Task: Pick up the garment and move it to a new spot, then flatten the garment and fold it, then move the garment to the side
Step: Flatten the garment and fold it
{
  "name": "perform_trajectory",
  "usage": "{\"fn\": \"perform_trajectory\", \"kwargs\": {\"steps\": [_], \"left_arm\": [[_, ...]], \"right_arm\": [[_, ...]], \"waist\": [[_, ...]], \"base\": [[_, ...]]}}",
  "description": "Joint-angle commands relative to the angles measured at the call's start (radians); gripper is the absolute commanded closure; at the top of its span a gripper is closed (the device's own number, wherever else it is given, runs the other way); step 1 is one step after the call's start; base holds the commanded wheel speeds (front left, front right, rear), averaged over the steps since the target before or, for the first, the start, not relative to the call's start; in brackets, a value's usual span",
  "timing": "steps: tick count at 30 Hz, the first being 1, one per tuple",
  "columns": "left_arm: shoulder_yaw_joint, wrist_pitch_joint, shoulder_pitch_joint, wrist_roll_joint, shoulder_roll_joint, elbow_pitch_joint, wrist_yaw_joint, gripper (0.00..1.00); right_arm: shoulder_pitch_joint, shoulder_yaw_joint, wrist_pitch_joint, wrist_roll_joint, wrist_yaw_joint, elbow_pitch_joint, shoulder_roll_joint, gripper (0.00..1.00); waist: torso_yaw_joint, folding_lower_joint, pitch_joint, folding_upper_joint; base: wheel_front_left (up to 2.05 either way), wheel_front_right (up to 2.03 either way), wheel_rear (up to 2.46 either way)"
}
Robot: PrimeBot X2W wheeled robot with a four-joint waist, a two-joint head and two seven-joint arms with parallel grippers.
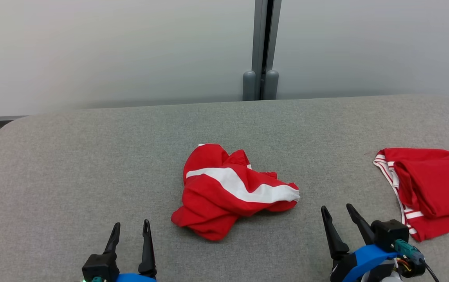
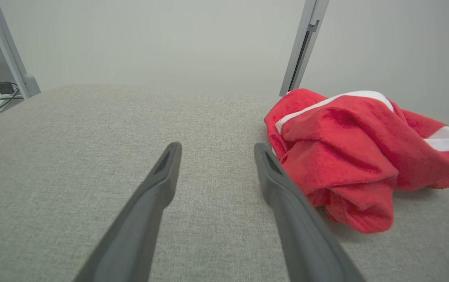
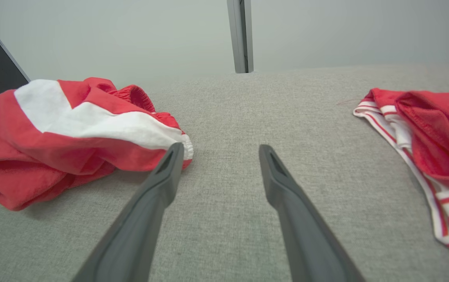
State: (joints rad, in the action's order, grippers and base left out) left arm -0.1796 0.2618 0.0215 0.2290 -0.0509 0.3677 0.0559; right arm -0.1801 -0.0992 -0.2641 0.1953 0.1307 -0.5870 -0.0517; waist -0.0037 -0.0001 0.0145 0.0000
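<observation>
A crumpled red garment [image 1: 230, 190] with a broad white band lies in a heap at the middle of the grey padded surface [image 1: 91, 164]. My left gripper [image 1: 131, 226] stands open near the front edge, to the heap's lower left, with nothing between its fingers. In the left wrist view the garment [image 2: 349, 156] lies just right of the open left gripper [image 2: 216, 147]. My right gripper [image 1: 338, 209] is open too, off the heap's lower right. From the right wrist the garment [image 3: 67, 137] sits left of the open right gripper [image 3: 218, 148].
A second red garment [image 1: 431, 188] with red-and-white striped trim lies at the surface's right edge, also seen in the right wrist view [image 3: 431, 145]. Behind the surface rises a pale wall with a grey vertical post [image 1: 264, 51]. Bare grey fabric spreads to the left.
</observation>
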Motion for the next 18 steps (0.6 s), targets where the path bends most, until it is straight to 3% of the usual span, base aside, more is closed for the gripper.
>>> {"fn": "perform_trajectory", "kwargs": {"steps": [1,8,18], "left_arm": [[-0.004,0.004,-0.018,0.006,0.000,-0.002,0.003,0.00],[-0.041,0.004,-0.065,0.025,0.000,-0.007,-0.001,0.00],[-0.105,0.004,-0.124,0.062,0.000,-0.007,0.008,0.00]], "right_arm": [[0.004,-0.003,0.000,0.005,0.000,0.003,0.000,0.00],[-0.081,-0.031,0.000,-0.070,0.000,-0.051,-0.009,0.00],[-0.181,-0.089,0.000,-0.138,0.000,-0.143,-0.035,0.00]], "waist": [[-0.002,0.0001,0.005,0.0000],[0.010,0.0001,0.071,0.0000],[0.078,0.0001,0.156,0.0000]], "base": [[0.00,0.00,0.00],[0.00,0.00,0.00],[0.00,0.00,0.00]]}}
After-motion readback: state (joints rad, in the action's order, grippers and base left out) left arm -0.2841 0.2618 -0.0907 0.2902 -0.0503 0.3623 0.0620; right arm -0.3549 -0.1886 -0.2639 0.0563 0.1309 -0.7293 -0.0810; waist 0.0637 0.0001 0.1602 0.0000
